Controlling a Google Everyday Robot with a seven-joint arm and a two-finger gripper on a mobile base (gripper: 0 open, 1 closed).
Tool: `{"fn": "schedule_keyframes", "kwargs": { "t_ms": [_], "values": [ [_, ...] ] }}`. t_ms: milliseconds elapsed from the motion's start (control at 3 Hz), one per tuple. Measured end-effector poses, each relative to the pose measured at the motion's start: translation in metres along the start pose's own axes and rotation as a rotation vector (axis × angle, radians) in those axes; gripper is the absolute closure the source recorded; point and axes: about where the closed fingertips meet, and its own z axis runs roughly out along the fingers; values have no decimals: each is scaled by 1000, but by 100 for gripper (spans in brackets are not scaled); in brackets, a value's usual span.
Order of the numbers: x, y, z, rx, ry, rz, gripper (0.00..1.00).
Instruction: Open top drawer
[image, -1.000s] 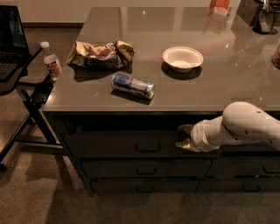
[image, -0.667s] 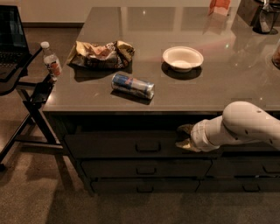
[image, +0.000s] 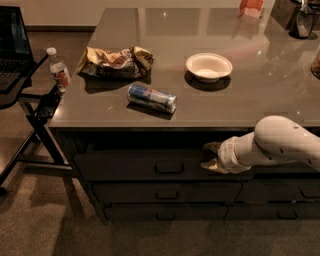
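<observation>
Holding gripper (image: 210, 156) part open at the top drawer (image: 125, 166) front just under the countertop (image: 250, 102), sitting just right of the centred pull handle (image: 169, 168), so probably needing a small leftward shift before pulling straight outward toward camera.

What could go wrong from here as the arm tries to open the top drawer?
The gripper sits at the top drawer front, right of its handle, so a pull could slip or skew it. The can lying on its side near the countertop edge might roll off if jolted.
</observation>
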Motion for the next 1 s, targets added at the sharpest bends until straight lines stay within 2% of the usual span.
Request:
{"fn": "schedule_keyframes", "kwargs": {
  "t_ms": [333,667,1000],
  "values": [
    [0,0,0,0,0,0,62],
    [0,0,0,0,0,0,85],
    [-2,-1,-4,0,0,0,100]
  ]
}}
